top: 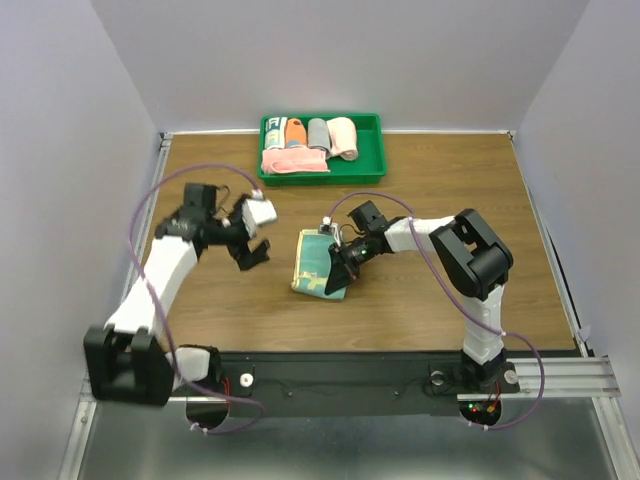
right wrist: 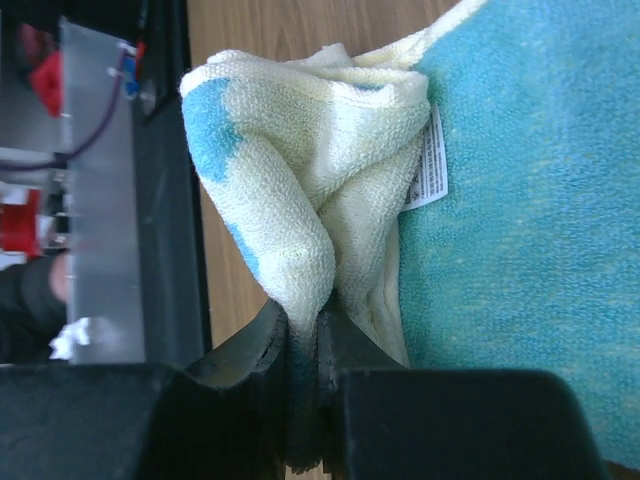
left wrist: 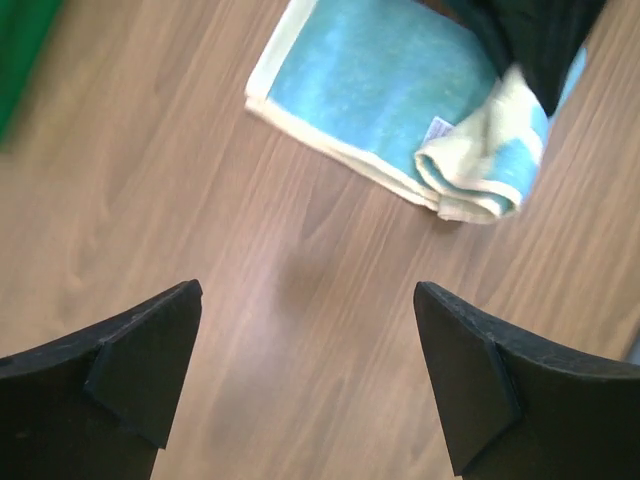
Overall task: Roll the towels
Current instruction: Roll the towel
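Observation:
The teal towel (top: 313, 262) with pale yellow edges lies flat on the wooden table near the middle; it also shows in the left wrist view (left wrist: 370, 85) and in the right wrist view (right wrist: 520, 200). My right gripper (top: 337, 277) is shut on the towel's near corner, and a fold of pale yellow cloth (right wrist: 290, 230) is pinched between its jaws (right wrist: 305, 330). My left gripper (top: 252, 252) is open and empty, hovering over bare wood (left wrist: 300, 330) left of the towel. A pale peach-pink towel (top: 344, 138) lies rolled in the green tray.
A green tray (top: 372, 166) at the back of the table holds several rolled cloths and a pink folded one (top: 293, 161). The black front rail (top: 330, 370) runs along the near edge. White walls close in on three sides.

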Action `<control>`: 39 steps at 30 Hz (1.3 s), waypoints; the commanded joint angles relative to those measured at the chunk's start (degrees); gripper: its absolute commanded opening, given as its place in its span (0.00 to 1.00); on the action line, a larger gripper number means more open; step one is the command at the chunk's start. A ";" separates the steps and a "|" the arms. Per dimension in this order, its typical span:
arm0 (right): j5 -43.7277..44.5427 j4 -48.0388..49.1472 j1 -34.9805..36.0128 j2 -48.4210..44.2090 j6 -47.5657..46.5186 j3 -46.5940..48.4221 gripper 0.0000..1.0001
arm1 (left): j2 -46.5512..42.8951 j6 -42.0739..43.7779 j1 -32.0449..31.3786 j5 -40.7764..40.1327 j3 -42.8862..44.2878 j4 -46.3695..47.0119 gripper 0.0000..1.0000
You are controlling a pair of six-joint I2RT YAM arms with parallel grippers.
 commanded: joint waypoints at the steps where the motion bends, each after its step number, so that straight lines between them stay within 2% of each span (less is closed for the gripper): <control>1: -4.50 -3.55 -0.77 4.21 3.59 1.49 0.01 | -12.83 6.28 -12.60 -13.30 -13.93 12.33 0.99; 2: -4.68 -3.81 -0.77 4.83 4.37 1.93 0.01 | -15.82 6.81 -15.86 -18.02 -17.00 14.37 0.99; 3: -4.85 -3.90 -0.94 5.97 5.16 2.81 0.01 | -21.24 7.68 -22.07 -21.38 -22.34 17.70 0.99; 6: -4.50 -4.69 -1.12 7.64 6.22 4.22 0.01 | -28.30 8.66 -30.89 -25.97 -30.20 22.90 0.99; 7: -4.42 -5.04 -1.29 8.95 6.75 5.26 0.01 | -29.20 8.66 -36.23 -27.89 -31.61 26.31 0.99; 11: -3.45 -8.37 -1.73 12.30 7.81 8.34 0.01 | -28.86 9.10 -46.62 -36.68 -36.01 32.92 0.99; 14: -2.57 -10.84 -1.82 13.97 7.37 10.46 0.01 | -24.48 9.36 -51.04 -39.51 -37.68 37.76 0.99; 20: -2.66 -14.97 -1.82 16.43 6.67 13.62 0.01 | -17.62 11.91 -53.07 -41.45 -37.87 46.20 0.99; 24: -2.22 -17.08 -1.82 17.49 5.61 14.94 0.01 | -10.33 13.13 -53.07 -42.15 -37.59 49.54 0.88; 25: -2.48 -17.44 -1.82 17.75 5.26 15.20 0.01 | -9.53 13.66 -53.07 -42.41 -38.21 50.94 0.79; 27: -2.74 -18.58 -1.91 18.37 5.00 15.73 0.01 | -7.15 15.42 -53.07 -42.85 -39.62 51.65 0.70; 28: -2.92 -18.93 -1.91 18.54 4.56 15.91 0.02 | -6.62 15.43 -53.07 -43.03 -39.88 51.74 0.62; 30: -2.75 -19.90 -1.91 18.63 4.21 16.08 0.02 | -5.57 15.08 -53.07 -43.47 -40.23 51.75 0.53; 31: -2.57 -20.25 -1.91 18.46 4.03 16.26 0.03 | -5.48 14.64 -53.07 -43.38 -40.32 50.53 0.42; 34: -1.87 -21.30 -2.00 18.02 3.68 16.70 0.04 | -5.48 11.50 -53.07 -41.98 -38.05 46.22 0.25; 36: -0.56 -21.75 -2.61 17.41 3.59 17.58 0.12 | -4.78 9.11 -52.89 -39.09 -34.80 36.33 0.16; 37: -0.55 -21.83 -2.79 17.06 3.76 17.93 0.16 | -4.25 9.10 -52.72 -37.86 -33.74 36.28 0.14; 39: 0.59 -22.36 -4.45 15.83 4.20 19.42 0.29 | -2.76 6.73 -51.49 -33.38 -30.76 29.53 0.10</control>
